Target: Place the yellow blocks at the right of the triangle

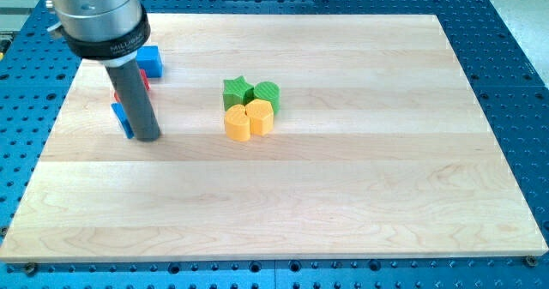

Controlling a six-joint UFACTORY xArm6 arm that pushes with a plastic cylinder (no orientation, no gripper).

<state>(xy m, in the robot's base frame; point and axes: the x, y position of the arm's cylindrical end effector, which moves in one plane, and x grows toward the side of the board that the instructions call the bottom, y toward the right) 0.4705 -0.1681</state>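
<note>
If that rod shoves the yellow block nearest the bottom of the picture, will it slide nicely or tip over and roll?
The yellow block looks squat with a flat top, so it would probably slide on the wooden board rather than tip. It touches the second yellow block, so both may move together. My tip is away at the view's left.

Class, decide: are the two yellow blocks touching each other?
Touching. The camera view shows the left yellow block pressed against the right yellow block, with no board visible between them.

Lab bench: blue perforated breadboard (506, 83), wooden board (343, 186).
</note>
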